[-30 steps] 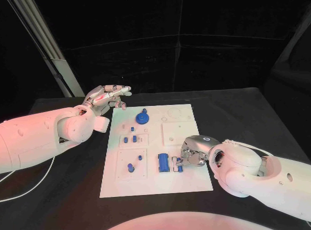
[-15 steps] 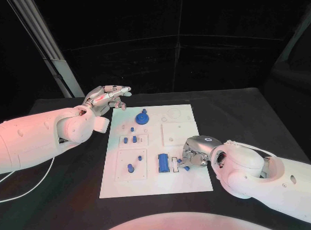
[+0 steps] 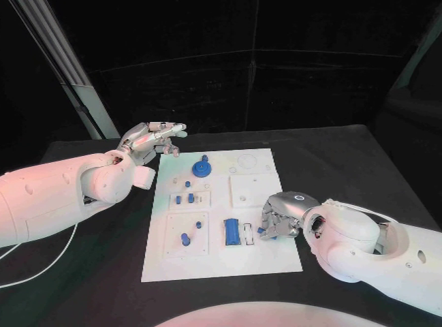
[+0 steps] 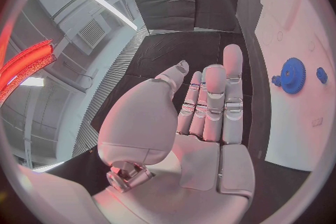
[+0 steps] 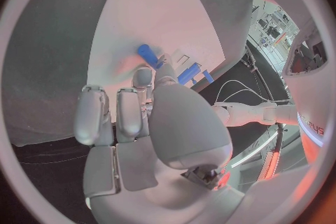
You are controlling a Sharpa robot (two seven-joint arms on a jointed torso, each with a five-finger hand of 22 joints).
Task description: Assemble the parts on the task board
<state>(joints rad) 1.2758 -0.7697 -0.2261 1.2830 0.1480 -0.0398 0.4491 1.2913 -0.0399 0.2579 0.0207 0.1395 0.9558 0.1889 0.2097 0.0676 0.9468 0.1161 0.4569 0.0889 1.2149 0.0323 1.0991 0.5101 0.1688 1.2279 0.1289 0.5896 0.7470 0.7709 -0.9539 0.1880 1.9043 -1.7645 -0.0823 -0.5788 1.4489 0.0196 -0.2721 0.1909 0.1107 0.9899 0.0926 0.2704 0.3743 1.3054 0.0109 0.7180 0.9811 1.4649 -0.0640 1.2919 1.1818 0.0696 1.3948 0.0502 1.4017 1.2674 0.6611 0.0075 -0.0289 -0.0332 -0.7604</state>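
Right hand (image 3: 280, 216): shifted slightly; fingers curled by blue block (image 3: 233, 232) at board's 5 o'clock, hold unclear.
Left hand (image 3: 152, 139): unchanged, spread, empty.
Task board (image 3: 260, 262): loose parts remain.

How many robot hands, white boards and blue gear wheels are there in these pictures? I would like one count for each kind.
Robot hands: 2, the left hand and the right hand
White task board: 1
Blue gear wheel: 1
Total: 4
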